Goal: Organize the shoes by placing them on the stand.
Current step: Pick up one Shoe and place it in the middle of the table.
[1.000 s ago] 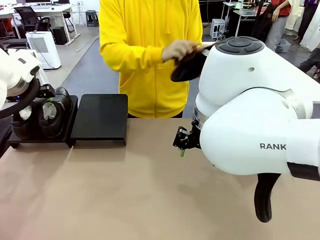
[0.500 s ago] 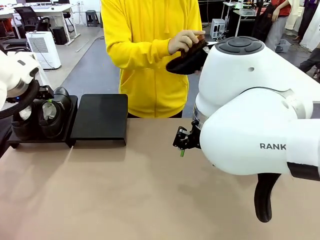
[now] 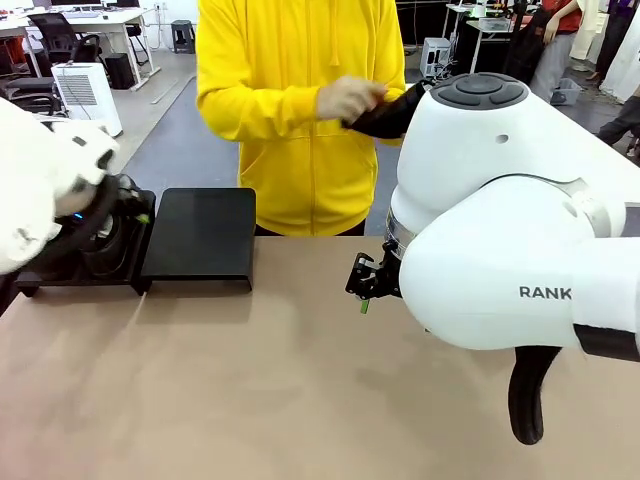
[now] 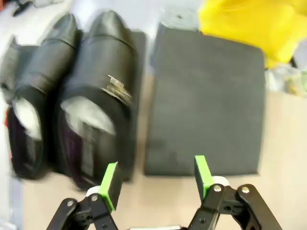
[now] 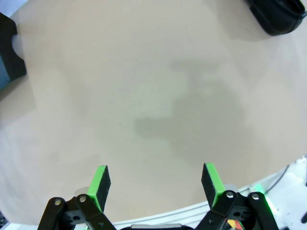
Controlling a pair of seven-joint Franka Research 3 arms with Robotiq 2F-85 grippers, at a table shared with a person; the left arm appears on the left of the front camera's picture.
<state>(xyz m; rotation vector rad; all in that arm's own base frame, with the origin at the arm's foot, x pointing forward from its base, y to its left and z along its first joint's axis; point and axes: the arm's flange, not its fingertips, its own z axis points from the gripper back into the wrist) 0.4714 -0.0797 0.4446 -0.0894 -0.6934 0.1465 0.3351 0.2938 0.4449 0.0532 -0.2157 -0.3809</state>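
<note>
Two glossy black shoes [image 4: 91,96] stuffed with white paper stand side by side on the left section of the black stand [image 4: 140,48]. The right section [image 4: 206,96] is bare. My left gripper [image 4: 156,179] hovers open over the stand's near edge, nothing between its green pads. In the front view my left arm [image 3: 45,190] covers most of those shoes [image 3: 125,190]. A person in a yellow hoodie holds another black shoe [image 3: 385,112] in one hand at chest height. My right gripper [image 5: 156,179] is open over bare table, also seen low over the table [image 3: 365,285].
The tan tabletop [image 3: 250,380] spreads wide between the arms. My bulky right arm [image 3: 510,230] blocks the right half of the front view. A black rounded thing [image 5: 276,17] lies at the right wrist view's top edge, cut off. A dark corner [image 5: 7,48] pokes in at its left.
My left arm has swung right and toward the camera, now covering the shoes on the stand. The person's hand has turned and shifted the held shoe. The right arm has not moved.
</note>
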